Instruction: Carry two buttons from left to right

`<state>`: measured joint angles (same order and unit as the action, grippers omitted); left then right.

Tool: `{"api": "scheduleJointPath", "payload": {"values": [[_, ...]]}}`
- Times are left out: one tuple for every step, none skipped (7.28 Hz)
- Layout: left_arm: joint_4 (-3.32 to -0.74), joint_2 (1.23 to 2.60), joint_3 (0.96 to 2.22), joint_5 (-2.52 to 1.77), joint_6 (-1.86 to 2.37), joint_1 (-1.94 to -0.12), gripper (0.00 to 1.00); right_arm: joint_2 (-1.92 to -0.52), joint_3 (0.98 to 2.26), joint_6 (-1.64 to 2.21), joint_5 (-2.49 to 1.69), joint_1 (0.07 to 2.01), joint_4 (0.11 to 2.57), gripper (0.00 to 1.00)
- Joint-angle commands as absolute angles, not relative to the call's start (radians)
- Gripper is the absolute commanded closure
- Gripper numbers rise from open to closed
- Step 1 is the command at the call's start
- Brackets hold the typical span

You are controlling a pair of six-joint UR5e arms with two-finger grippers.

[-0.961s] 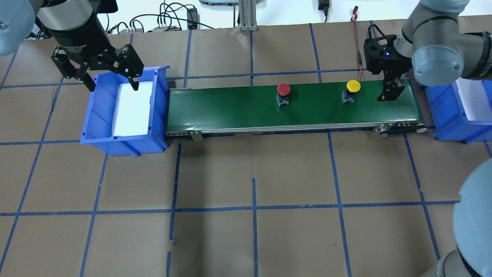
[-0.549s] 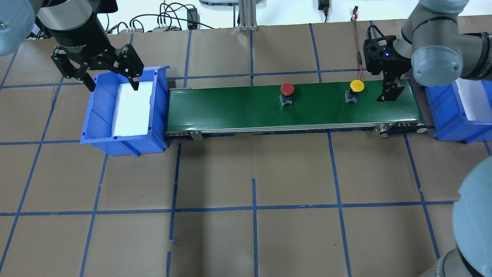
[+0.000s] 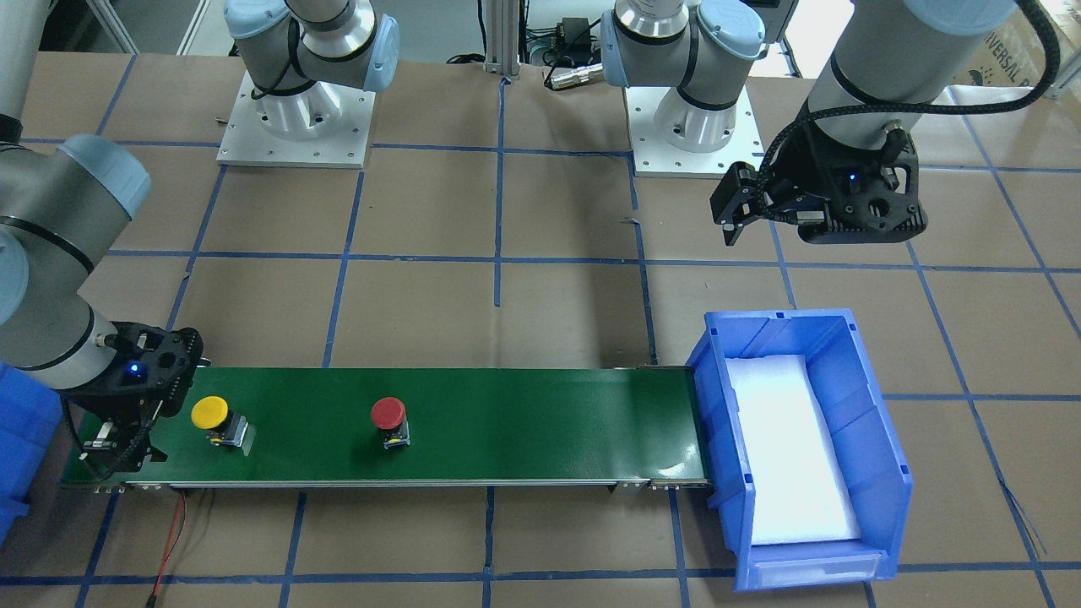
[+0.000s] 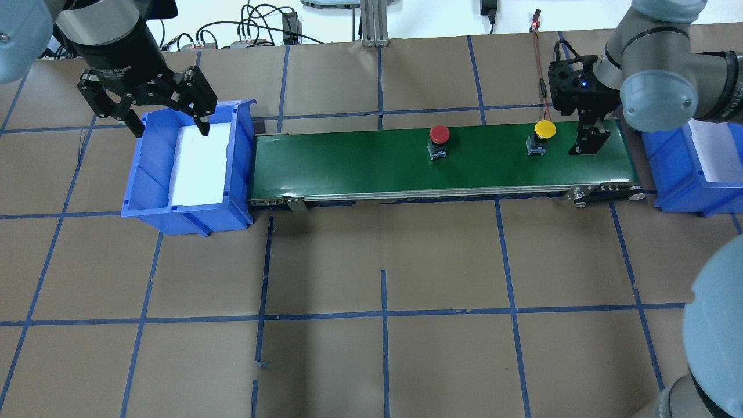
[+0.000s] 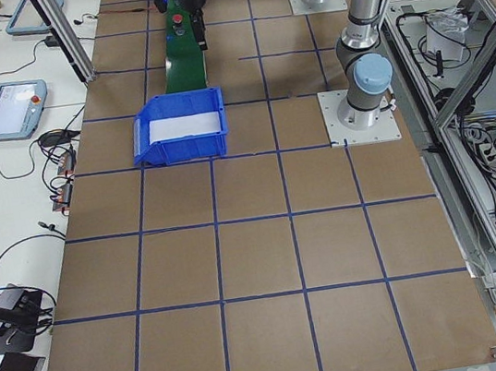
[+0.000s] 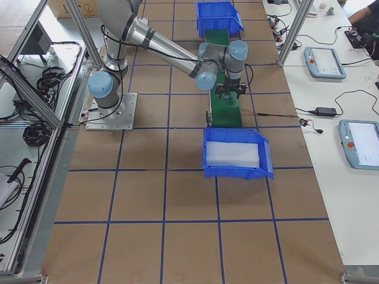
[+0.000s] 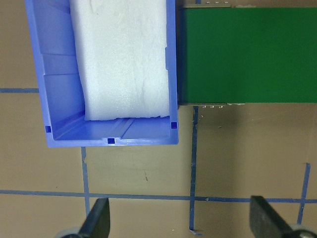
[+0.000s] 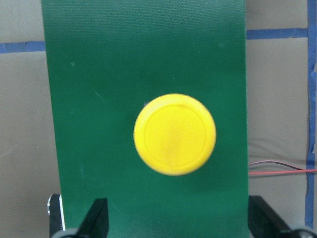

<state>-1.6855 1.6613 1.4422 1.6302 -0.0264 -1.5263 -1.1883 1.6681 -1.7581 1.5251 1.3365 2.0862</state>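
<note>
A blue plastic bin (image 4: pixel 241 145) sits just beside the left end of the long green belt (image 4: pixel 406 165). Only a flat white foam pad (image 4: pixel 200 165) lies in it. My left gripper (image 4: pixel 170 129) hangs up high by that same end of the belt. Its jaws are spread wide and hold nothing.

At the belt's right end sits a second blue plastic bin (image 4: pixel 673 180) with a white pad (image 4: pixel 717 148) in it. I can see only part of this one.

My right gripper (image 8: pixel 179 220) is low over the belt near that right end, its jaws wide apart and empty. Closest to it on the belt stands the push-button with the round yellow cap (image 8: pixel 174 134), just ahead of my fingers and not between them. Farther along, near the belt's middle, stands the push-button with the round red cap (image 4: pixel 439 134). Both stand straight up, cap on top and base down on the belt.
</note>
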Motion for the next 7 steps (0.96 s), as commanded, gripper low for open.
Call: {"api": "scheduleJointPath", "payload": {"values": [[-1.684,1.661,1.442,1.631,-0.028,-1.526,0.0,-1.187,1.67,-1.756,1.523,1.338,2.086,0.01],[-1.684,1.661,1.442,1.631,-0.028,-1.526,0.0,-1.19,1.672,-1.755,1.525,1.338,2.085,0.01],[-1.684,1.661,1.443,1.631,-0.028,-1.526,0.0,-1.189,1.672,-1.755,1.523,1.338,2.085,0.01],[-1.686,1.661,1.443,1.631,-0.028,-1.526,0.0,-1.189,1.674,-1.755,1.522,1.338,2.085,0.01],[-1.684,1.661,1.443,1.631,-0.028,-1.526,0.0,-1.189,1.672,-1.755,1.52,1.338,2.085,0.01],[-1.686,1.661,1.443,1.631,-0.028,-1.526,0.0,-1.186,1.672,-1.755,1.52,1.338,2.085,0.01],[-1.686,1.66,1.443,1.631,-0.028,-1.526,0.0,-1.181,1.672,-1.756,1.522,1.338,2.085,0.01]]}}
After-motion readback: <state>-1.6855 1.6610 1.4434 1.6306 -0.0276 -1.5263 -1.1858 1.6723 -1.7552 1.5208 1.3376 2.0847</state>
